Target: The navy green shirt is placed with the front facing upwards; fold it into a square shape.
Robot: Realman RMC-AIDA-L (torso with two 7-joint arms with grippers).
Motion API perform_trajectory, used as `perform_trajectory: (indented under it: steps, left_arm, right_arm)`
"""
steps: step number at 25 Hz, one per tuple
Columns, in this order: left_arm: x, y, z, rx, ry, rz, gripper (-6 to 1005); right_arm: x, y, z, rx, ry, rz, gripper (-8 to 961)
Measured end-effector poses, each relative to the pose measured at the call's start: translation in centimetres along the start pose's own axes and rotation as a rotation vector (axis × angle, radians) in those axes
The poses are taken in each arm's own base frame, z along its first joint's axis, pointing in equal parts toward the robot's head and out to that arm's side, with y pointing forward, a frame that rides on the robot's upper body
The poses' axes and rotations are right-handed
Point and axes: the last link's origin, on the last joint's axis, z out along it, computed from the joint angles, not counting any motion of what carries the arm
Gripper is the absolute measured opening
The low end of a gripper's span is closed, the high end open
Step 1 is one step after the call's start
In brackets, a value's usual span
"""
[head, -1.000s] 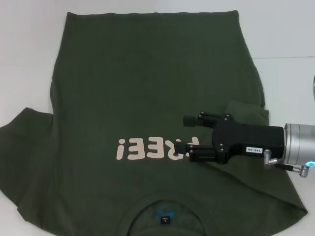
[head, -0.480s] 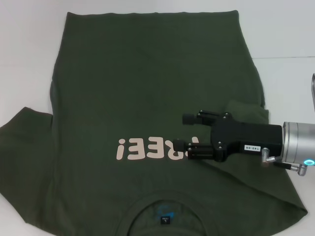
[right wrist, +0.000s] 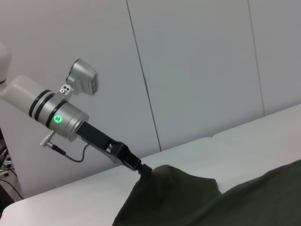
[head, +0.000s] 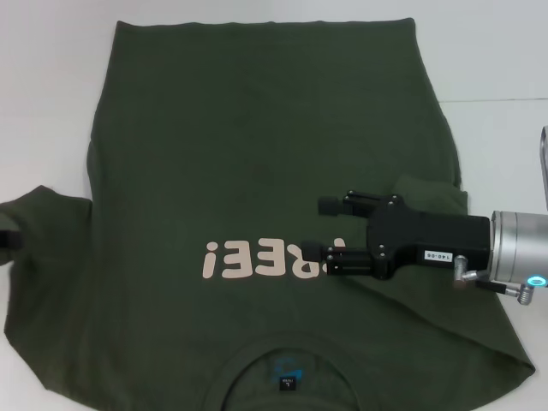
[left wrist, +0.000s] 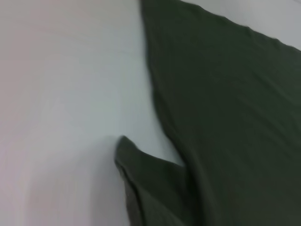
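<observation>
the navy green shirt [head: 257,171] is spread face-up on the white surface [head: 51,103], collar nearest the robot. its sleeve edge is pinched by the left end effector [right wrist: 143,170], seen from the right wrist view. the right end effector [head: 330,231] hovers over the print, fingers spread. the sleeve should be carried inward evenly, kept taut and laid flat.

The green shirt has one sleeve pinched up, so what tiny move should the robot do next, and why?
Probably the left gripper should carry the sleeve it has pinched inward, over the shirt's body. The navy green shirt lies print-up and only partly folded, and that sleeve is lifted off the table at the shirt's left edge. The right gripper hovers open over the print, holding nothing.
</observation>
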Motion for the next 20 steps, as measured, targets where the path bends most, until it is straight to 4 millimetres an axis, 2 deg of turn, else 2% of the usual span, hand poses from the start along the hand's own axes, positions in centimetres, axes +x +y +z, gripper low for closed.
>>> perform_trajectory:
  steps: [20]
  left_arm:
    - [0.2, 5.3, 3.6, -0.252, -0.048, 0.018, 44]
  right_arm:
    - [0.2, -0.1, -0.2, 0.013, 0.004, 0.001, 853]
